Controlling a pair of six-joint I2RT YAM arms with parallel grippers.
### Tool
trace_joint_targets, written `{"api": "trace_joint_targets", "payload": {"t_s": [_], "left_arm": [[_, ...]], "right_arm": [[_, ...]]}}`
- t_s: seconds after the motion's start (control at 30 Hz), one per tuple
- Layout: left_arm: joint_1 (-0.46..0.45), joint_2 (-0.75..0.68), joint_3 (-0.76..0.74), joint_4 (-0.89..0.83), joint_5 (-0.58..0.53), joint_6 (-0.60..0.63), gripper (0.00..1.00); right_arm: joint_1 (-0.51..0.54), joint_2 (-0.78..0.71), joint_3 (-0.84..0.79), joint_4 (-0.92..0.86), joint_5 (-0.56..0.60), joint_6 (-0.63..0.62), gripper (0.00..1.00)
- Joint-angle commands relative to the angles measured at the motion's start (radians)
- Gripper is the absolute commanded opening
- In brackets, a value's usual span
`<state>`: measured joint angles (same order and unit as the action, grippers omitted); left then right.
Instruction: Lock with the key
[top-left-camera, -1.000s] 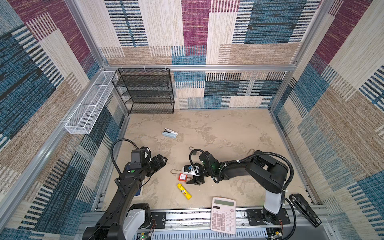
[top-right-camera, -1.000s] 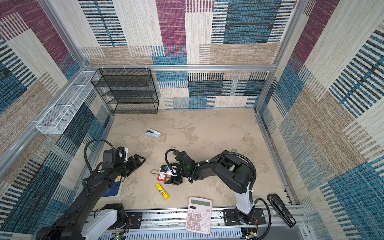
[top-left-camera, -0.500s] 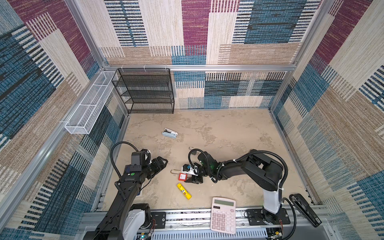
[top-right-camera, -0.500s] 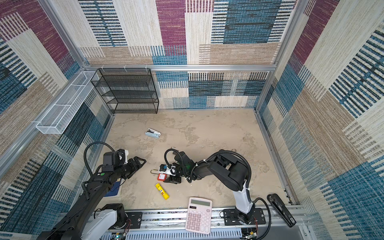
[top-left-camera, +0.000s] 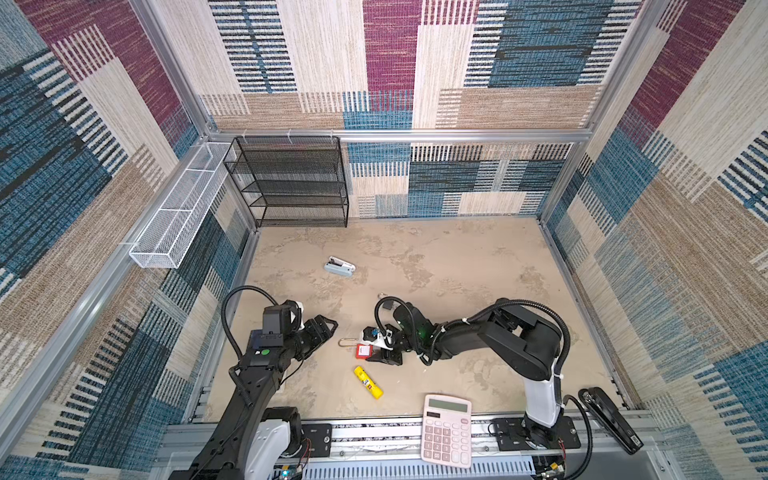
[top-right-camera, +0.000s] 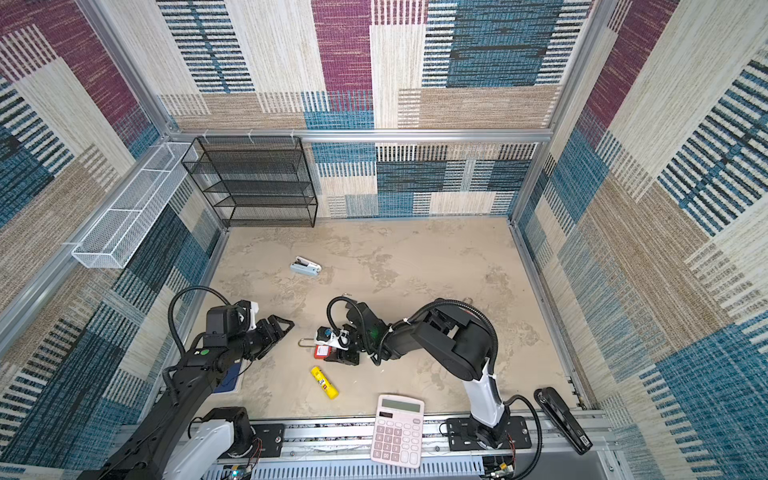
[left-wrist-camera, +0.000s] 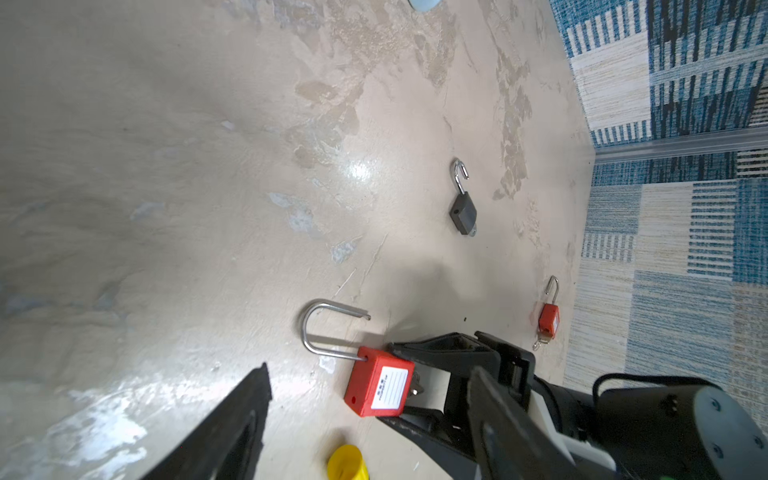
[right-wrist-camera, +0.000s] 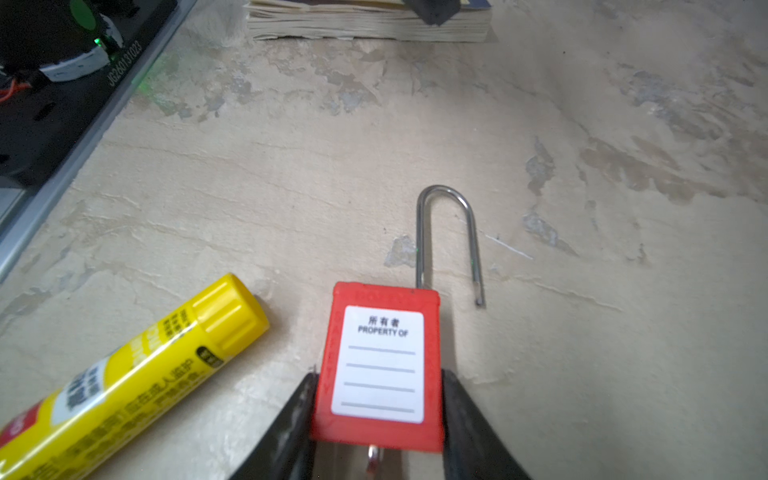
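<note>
Right wrist view: the right gripper (right-wrist-camera: 378, 386) has its two black fingers (right-wrist-camera: 299, 411) pressed against opposite sides of the red padlock (right-wrist-camera: 380, 365), clamping the body near its lower end. The padlock lies flat on the table (right-wrist-camera: 582, 332) with its white label facing up. Its steel shackle (right-wrist-camera: 446, 199) stands open, one leg in the body and the free end clear of it. A bit of silver metal, the key (right-wrist-camera: 374, 455), pokes out of the padlock's bottom between the fingers. A yellow glue stick (right-wrist-camera: 137, 365) lies just beside the padlock without touching it.

In both top views the padlock sits near the front middle of the table, with the shackle pointing toward the left gripper (top-left-camera: 328, 332). That gripper hovers near the shackle's bend with its jaws spread wide and nothing between them.

From the left wrist view, a grey padlock (left-wrist-camera: 462, 212) and a small red padlock (left-wrist-camera: 548, 318) lie farther off, both with open shackles. A pink calculator (top-left-camera: 447, 430) rests at the front edge, and a stapler (top-left-camera: 340, 266) lies farther back.
</note>
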<state>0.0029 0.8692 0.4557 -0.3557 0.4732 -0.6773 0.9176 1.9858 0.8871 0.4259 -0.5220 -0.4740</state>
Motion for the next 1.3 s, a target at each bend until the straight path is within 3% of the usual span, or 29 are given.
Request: {"api": "trace_joint_targets", "payload": {"t_s": [0.0,0.37,0.67,0.93,1.27], "left_arm": [[-0.003,-0.005,0.008,0.003,0.021,-0.013,0.77],[-0.045,-0.022,0.125,0.047,0.087,-0.038,0.75],[-0.133,0.01,0.277,0.117,0.13,-0.057,0.75],[-0.23,0.059,0.277,0.287,0.14,-0.137,0.73],[-0.239,0.111,0.314,0.313,0.14,-0.128,0.73]], "right_arm": [[0.001,-0.01,-0.001,0.047,0.022,0.008,0.43],[-0.027,-0.094,0.003,0.083,0.067,0.032,0.42],[-0.109,-0.193,0.172,-0.098,0.093,-0.02,0.42],[-0.138,-0.248,0.28,-0.232,0.075,-0.06,0.43],[-0.162,-0.323,0.277,-0.26,0.027,-0.049,0.43]]}}
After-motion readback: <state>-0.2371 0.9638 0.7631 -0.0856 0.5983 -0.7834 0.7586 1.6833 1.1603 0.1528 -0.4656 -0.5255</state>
